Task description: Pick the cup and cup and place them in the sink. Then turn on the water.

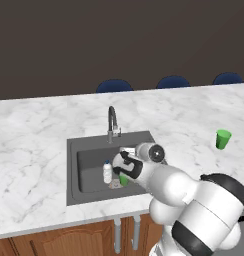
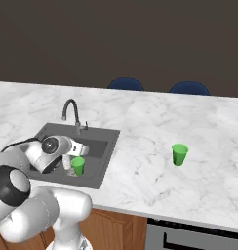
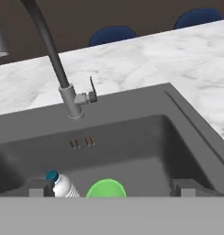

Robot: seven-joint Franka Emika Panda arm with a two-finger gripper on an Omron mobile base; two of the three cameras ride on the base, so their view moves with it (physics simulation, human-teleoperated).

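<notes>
One green cup (image 3: 107, 189) stands upright on the floor of the dark grey sink (image 3: 132, 133), beside a small white bottle (image 3: 63, 184). My gripper (image 3: 111, 188) hovers just above it, open; its fingertips (image 3: 38, 187) stand wide of the cup's rim on both sides and do not touch it. In the left base view the hand (image 1: 125, 171) reaches down into the sink (image 1: 74, 165) and half hides this cup (image 1: 123, 180). The other green cup (image 1: 223, 139) stands on the marble counter far to the right, and the right base view shows that cup (image 2: 179, 154) well apart from the sink (image 2: 52, 131).
A dark gooseneck tap (image 3: 54, 55) with a small side lever (image 3: 92, 88) rises behind the basin. The white bottle (image 1: 107, 172) has a blue cap and stands left of the cup. Blue chair backs (image 1: 114, 86) line the counter's far side.
</notes>
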